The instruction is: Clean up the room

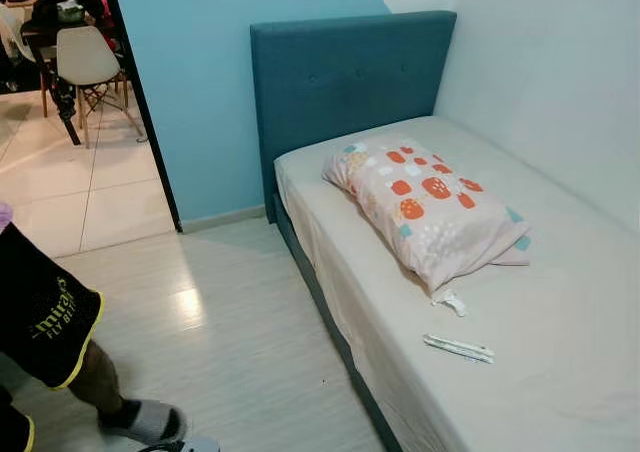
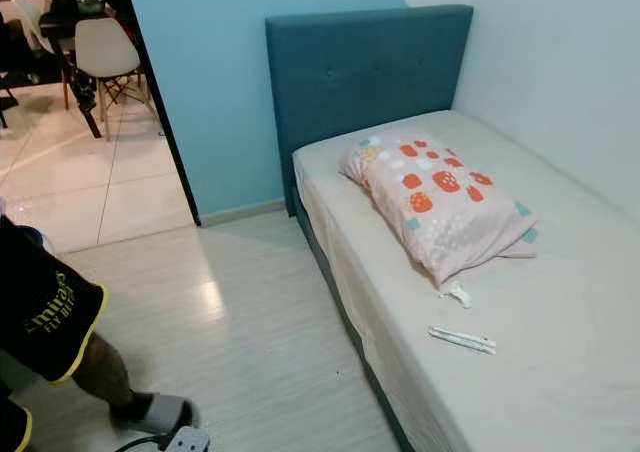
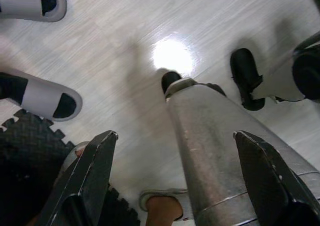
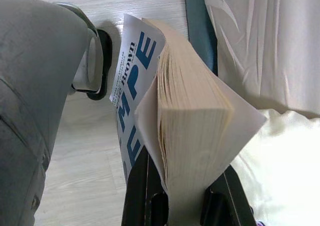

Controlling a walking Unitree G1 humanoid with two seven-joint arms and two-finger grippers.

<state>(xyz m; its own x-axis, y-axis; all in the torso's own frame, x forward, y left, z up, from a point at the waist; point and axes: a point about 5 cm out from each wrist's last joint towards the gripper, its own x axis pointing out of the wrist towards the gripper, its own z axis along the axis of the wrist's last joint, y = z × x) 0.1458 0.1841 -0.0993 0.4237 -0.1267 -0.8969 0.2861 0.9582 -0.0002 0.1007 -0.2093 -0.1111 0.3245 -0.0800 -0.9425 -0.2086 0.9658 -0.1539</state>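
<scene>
Right gripper [image 4: 187, 206] pinching one thick paperback book [image 4: 190, 131], hanging beside bed edge over the floor [image 4: 85, 136]. Left gripper [image 3: 175, 186] spread wide, holding nothing, hanging over floor near two white slippers [image 3: 47, 93]. On bed [image 1: 560, 372]: one patterned pillow [image 1: 430, 207] lying near headboard [image 1: 350, 72], one crumpled white scrap [image 1: 450, 300] just beside it, one long white wrapper [image 1: 458, 348] near mattress edge. Person's leg [image 1: 95, 372] standing at left.

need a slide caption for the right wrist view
Right gripper clamps a thick paperback book with blue cover lettering above the pale wood-look floor, beside the bed's cream sheet.
</scene>
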